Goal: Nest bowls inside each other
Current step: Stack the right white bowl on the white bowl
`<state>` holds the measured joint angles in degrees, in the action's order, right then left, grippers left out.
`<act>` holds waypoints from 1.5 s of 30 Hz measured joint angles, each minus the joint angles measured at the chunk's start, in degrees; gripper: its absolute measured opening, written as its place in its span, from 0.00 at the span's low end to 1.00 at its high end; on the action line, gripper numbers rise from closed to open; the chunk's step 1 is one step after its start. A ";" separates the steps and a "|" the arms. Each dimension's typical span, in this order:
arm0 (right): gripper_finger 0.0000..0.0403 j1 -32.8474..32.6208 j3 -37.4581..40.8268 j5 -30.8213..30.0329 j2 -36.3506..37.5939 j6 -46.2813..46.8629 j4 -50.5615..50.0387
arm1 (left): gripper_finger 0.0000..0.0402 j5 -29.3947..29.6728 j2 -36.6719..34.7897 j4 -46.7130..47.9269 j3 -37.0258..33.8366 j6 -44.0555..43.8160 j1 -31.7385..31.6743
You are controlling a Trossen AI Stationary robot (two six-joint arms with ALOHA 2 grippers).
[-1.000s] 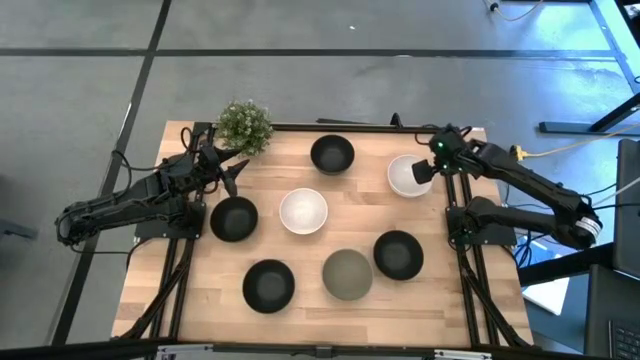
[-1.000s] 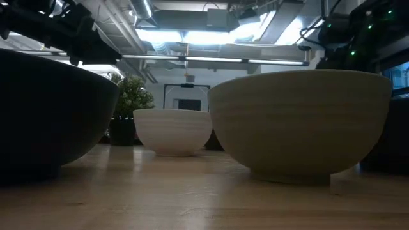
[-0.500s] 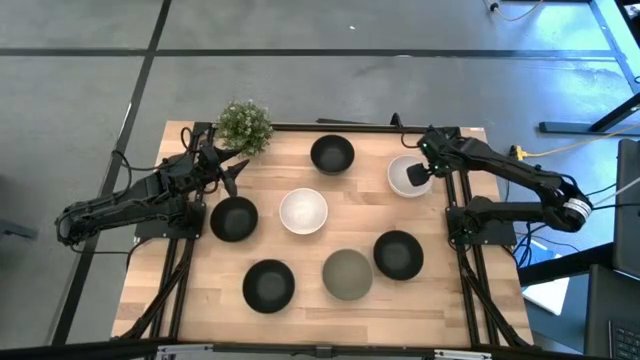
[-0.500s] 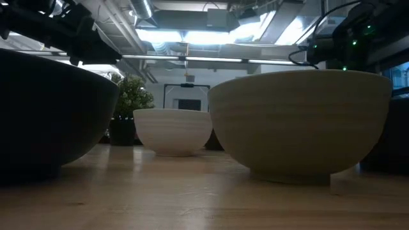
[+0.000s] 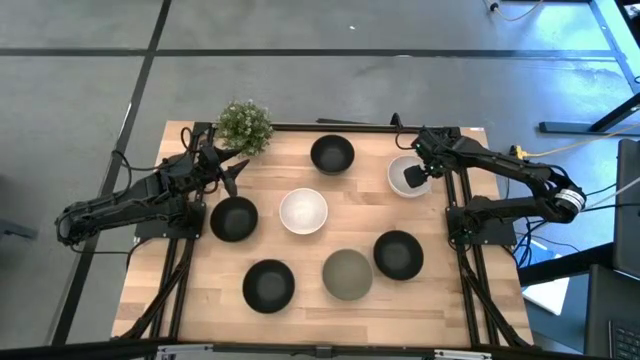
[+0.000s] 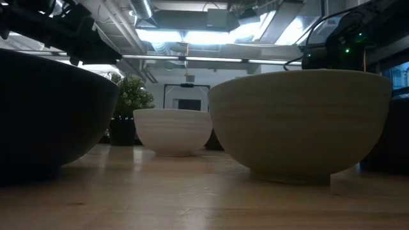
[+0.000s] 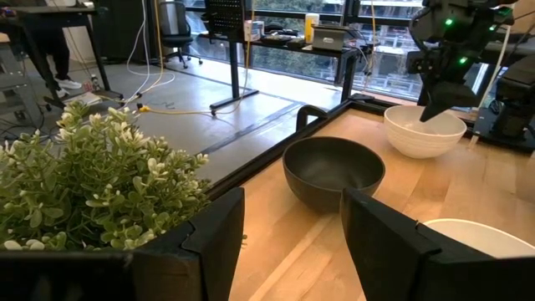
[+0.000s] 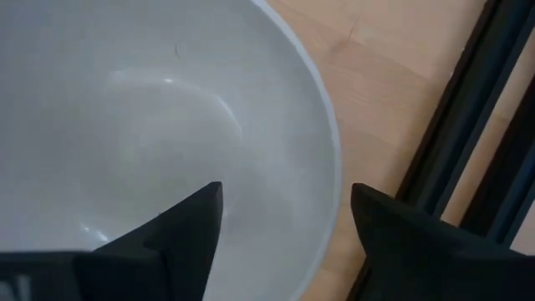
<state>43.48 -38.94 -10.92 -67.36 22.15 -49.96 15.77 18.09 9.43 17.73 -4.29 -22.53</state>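
Seven bowls stand apart on the wooden table, each on its foot: four black [image 5: 332, 154] [image 5: 234, 218] [image 5: 268, 285] [image 5: 398, 254], a grey-olive one [image 5: 347, 274], a white one in the middle [image 5: 303, 211] and a white one at the far right [image 5: 403, 170]. My right gripper [image 8: 284, 242] is open and points down at that far-right white bowl [image 8: 125, 125]; one finger [image 8: 188, 230] stands inside its rim [image 8: 333, 167] and the other [image 8: 410, 230] outside, with no touch that I can see. My left gripper [image 5: 226, 172] waits open beside the plant.
A small green potted plant [image 5: 243, 125] stands at the table's far left corner, close to my left gripper [image 7: 292, 251]. Black frame rails [image 5: 455, 260] run along the table's sides. Bare wood [image 5: 330, 320] lies along the near edge.
My right gripper has come down and a little toward the table's left and near side, onto the far-right white bowl, so that its fingers now straddle the bowl's rim. The bowls and my left arm have kept still.
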 joint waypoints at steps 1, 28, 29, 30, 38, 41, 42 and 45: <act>0.61 0.00 0.00 0.00 -0.05 -0.04 0.03 | 0.48 0.00 0.02 0.00 -0.02 0.00 -0.01; 0.07 -0.02 -0.20 0.61 0.01 -3.12 2.55 | 0.48 0.00 0.02 0.02 0.00 0.00 -0.01; 0.07 -0.02 -0.42 0.91 -0.01 -3.14 2.49 | 0.48 0.00 0.00 0.02 -0.02 0.00 -0.02; 0.05 0.00 -0.72 1.45 -0.01 -3.19 2.58 | 0.48 0.00 0.02 0.02 -0.02 0.00 -0.02; 0.02 0.00 -3.26 2.62 -0.03 -4.81 2.26 | 0.48 0.00 0.00 0.02 -0.02 0.00 -0.02; 0.02 -0.02 -4.16 2.98 -0.05 -5.69 2.17 | 0.48 0.00 0.02 0.02 -0.02 0.00 0.00; 0.02 -0.02 -4.48 3.38 -0.05 -5.81 2.23 | 0.48 0.00 0.01 0.02 -0.02 0.00 -0.02; 0.02 -0.02 -5.60 5.08 -0.05 -5.99 2.23 | 0.48 0.00 0.00 0.02 -0.02 0.00 -0.02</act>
<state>43.46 -44.54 -5.83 -67.42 16.16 -47.73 15.77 18.09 9.45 17.72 -4.29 -22.55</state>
